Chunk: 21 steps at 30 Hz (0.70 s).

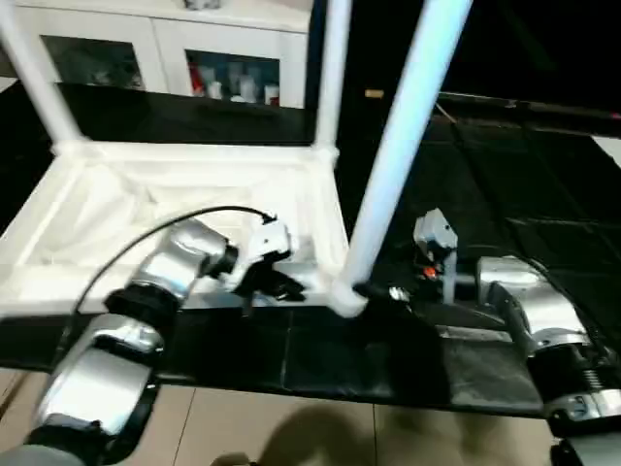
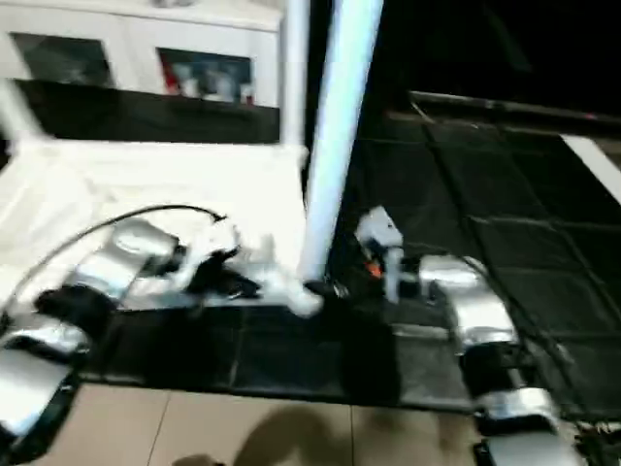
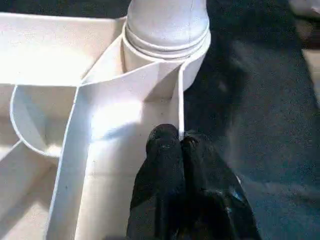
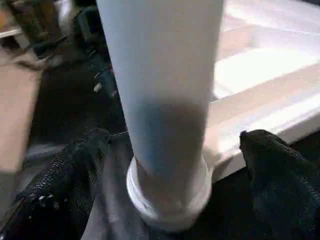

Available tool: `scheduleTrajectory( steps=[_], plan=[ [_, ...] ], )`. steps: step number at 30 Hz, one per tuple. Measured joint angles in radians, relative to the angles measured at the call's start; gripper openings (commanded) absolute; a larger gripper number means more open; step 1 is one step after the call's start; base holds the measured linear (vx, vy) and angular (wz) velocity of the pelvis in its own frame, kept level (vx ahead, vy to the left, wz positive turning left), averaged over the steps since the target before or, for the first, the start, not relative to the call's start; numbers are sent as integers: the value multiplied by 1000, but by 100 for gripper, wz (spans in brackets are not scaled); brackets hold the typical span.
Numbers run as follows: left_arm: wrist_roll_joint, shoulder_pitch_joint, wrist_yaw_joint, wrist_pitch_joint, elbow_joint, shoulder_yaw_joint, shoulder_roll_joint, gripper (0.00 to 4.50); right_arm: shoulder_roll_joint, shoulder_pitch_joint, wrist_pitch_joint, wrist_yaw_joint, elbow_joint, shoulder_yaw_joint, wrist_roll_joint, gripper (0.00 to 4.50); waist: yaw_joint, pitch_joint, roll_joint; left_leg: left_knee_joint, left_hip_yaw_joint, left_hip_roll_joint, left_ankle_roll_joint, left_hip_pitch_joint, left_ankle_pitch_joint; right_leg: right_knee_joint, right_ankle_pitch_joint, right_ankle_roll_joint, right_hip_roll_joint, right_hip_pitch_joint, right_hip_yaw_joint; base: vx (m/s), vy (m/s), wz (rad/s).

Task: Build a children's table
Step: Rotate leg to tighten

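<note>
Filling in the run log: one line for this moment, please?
stage: near leg seated in top | left end effector: shut, at top's rib | right end effector: open around leg, not gripping

Leg [image 1: 403,146] upright in tabletop [image 1: 146,209] near right corner socket

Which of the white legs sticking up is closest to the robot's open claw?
The leg in the tabletop's near corner, on the robot's right. The open right claw has a finger on each side of its base. The other legs stand at the far corners.
</note>
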Motion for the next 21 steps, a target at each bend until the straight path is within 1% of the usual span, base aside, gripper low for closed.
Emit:
scheduleTrajectory(
  steps=[3, 5, 11, 12, 15, 17, 21],
  plan=[
    [-1, 14, -51, -15, -23, -16, 15, 0, -7, 0, -3, 54, 0, 15, 6, 445, 6, 0, 0, 0, 0, 0, 0, 0, 0, 0, 0, 0, 0, 0, 0, 0, 0, 0],
    [-1, 21, -75, -16, -45, -27, 21, 0, -8, 0, -3, 90, 0, 20, 22, 445, 9, 0, 0, 0, 0, 0, 0, 0, 0, 0, 0, 0, 0, 1, 0, 0, 0, 0],
    [-2, 48, -100, -17, -101, -41, 25, 0, -7, 0, -3, 136, 3, 43, 31, 445, 9, 0, 0, 1, 0, 0, 0, 0, 0, 0, 0, 1, 0, 1, 0, 0, 0, 0],
    [-2, 48, -105, -16, -105, -44, 24, 0, -6, 0, -3, 138, 4, 48, 31, 417, 9, 0, 0, 1, 0, 0, 0, 0, 0, 0, -1, 1, 0, 1, 0, 0, 0, 0],
    [-2, 51, -112, -13, -122, -54, 24, 0, -1, -1, -3, 160, 18, 56, 33, 404, 9, 0, 0, 1, 0, 0, 0, 0, 0, 0, -1, 1, 0, 1, 0, 0, 0, 0],
    [-2, 52, -116, -11, -125, -54, 23, 0, 1, -3, -2, 171, 24, 57, 37, 375, 9, 0, 0, 1, 0, 0, 0, 0, 0, 0, -1, 1, 0, 1, 0, 0, 0, 0],
    [-2, 54, -117, -5, -135, -55, 25, 0, 2, -10, -1, 184, 40, 58, 39, 344, 9, 0, 0, 1, 0, 0, 0, -1, 0, 0, -1, 1, 0, 1, 0, 0, 0, 0]
  ],
)
